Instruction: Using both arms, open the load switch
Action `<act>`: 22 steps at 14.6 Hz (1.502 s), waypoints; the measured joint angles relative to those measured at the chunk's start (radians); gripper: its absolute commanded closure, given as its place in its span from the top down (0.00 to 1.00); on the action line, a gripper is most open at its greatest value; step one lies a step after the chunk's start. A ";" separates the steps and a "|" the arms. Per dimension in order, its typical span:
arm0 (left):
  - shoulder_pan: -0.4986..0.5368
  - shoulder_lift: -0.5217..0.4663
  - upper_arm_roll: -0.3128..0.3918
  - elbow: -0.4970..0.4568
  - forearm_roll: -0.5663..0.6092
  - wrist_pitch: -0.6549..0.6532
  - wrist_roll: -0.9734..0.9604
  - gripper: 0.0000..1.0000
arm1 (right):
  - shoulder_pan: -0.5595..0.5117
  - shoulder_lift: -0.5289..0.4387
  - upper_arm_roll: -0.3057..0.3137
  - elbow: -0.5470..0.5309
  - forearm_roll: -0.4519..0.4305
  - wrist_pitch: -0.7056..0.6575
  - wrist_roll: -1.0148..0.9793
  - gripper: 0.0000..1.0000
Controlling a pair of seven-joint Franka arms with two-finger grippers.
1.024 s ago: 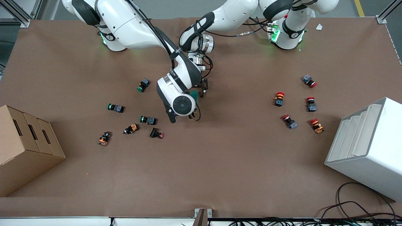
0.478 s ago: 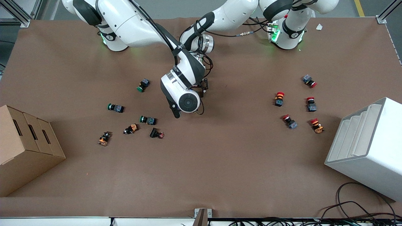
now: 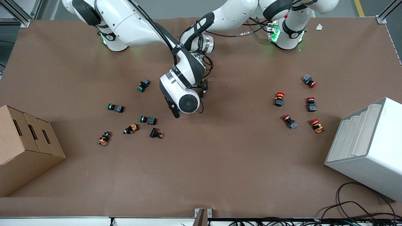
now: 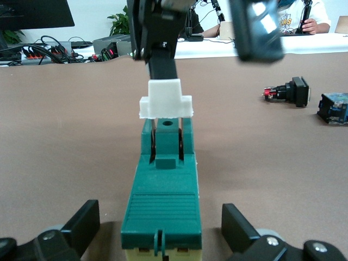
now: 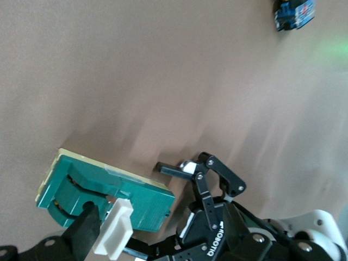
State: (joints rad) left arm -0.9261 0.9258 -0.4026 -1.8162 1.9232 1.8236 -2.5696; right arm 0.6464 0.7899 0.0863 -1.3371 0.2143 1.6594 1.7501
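The load switch point(image 4: 163, 201) is a dark green block lying on the brown table, its white lever point(image 4: 165, 99) standing up at one end. My left gripper point(image 4: 160, 224) is open and straddles the block's other end, with a gap on each side. My right gripper point(image 4: 209, 46) hangs over the lever end, open. One of its black fingers point(image 5: 84, 232) rests against the lever point(image 5: 114, 231). In the front view the right arm's wrist point(image 3: 187, 102) covers the switch, and the left gripper point(image 3: 204, 87) shows just beside it.
Green and orange push buttons point(image 3: 147, 120) lie toward the right arm's end. Red ones point(image 3: 279, 99) lie toward the left arm's end. A cardboard box point(image 3: 28, 147) and a white rack point(image 3: 367, 147) stand at the table's two ends.
The right arm's wrist has shifted toward the left gripper and now covers the green switch, which showed beside it a second ago. The left arm has stayed put.
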 measured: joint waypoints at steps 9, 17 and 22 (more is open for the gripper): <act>-0.003 0.000 0.002 0.000 0.000 -0.001 0.000 1.00 | 0.004 0.000 0.025 0.007 0.019 -0.046 -0.011 1.00; -0.004 0.000 0.003 0.000 0.000 -0.002 -0.001 1.00 | 0.011 0.006 0.029 -0.028 0.021 -0.085 -0.013 1.00; -0.004 0.000 0.003 0.000 0.000 -0.002 -0.001 1.00 | 0.016 0.006 0.034 -0.054 0.021 -0.036 -0.013 1.00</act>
State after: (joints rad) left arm -0.9305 0.9262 -0.3994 -1.8163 1.9233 1.8216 -2.5708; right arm 0.6621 0.7956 0.1206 -1.3913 0.2351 1.6231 1.7372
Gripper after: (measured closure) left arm 0.000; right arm 0.000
